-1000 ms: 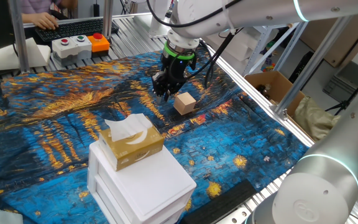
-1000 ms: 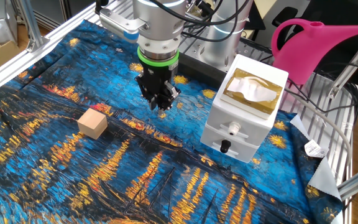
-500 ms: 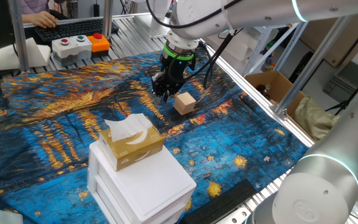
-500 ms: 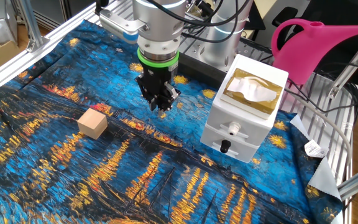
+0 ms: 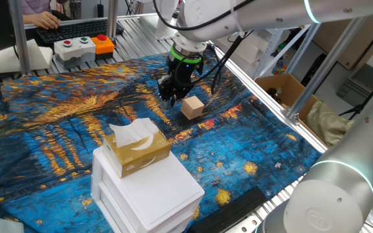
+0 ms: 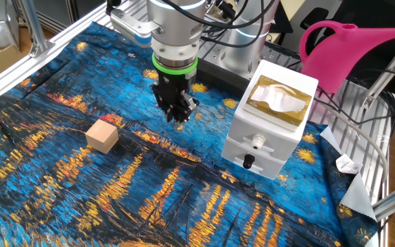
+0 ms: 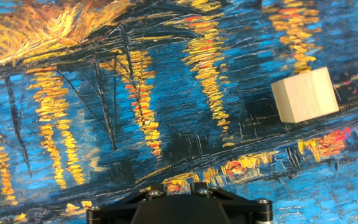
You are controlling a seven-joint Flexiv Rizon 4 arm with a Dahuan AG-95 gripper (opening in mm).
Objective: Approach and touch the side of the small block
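Note:
The small block point(image 5: 192, 107) is a plain light-tan cube resting on the blue and gold painted cloth point(image 5: 57, 129). It also shows in the other fixed view point(image 6: 102, 136) and at the right of the hand view point(image 7: 304, 94). My gripper point(image 5: 169, 97) hangs well above the cloth, a short way to the left of the block and apart from it. In the other fixed view the gripper point(image 6: 177, 118) stands to the block's right with its fingertips drawn together, holding nothing. In the hand view only the gripper's black body shows at the bottom edge.
A big white drawer box point(image 5: 149, 191) with a tan-and-gold tissue box point(image 5: 136, 149) on top stands at the near side; both show in the other fixed view point(image 6: 265, 140). A pink watering can point(image 6: 348, 44), a button box point(image 5: 83, 46) and a cardboard box point(image 5: 282, 90) sit beyond the cloth.
The gripper has shifted only very slightly over the cloth. The block has not moved.

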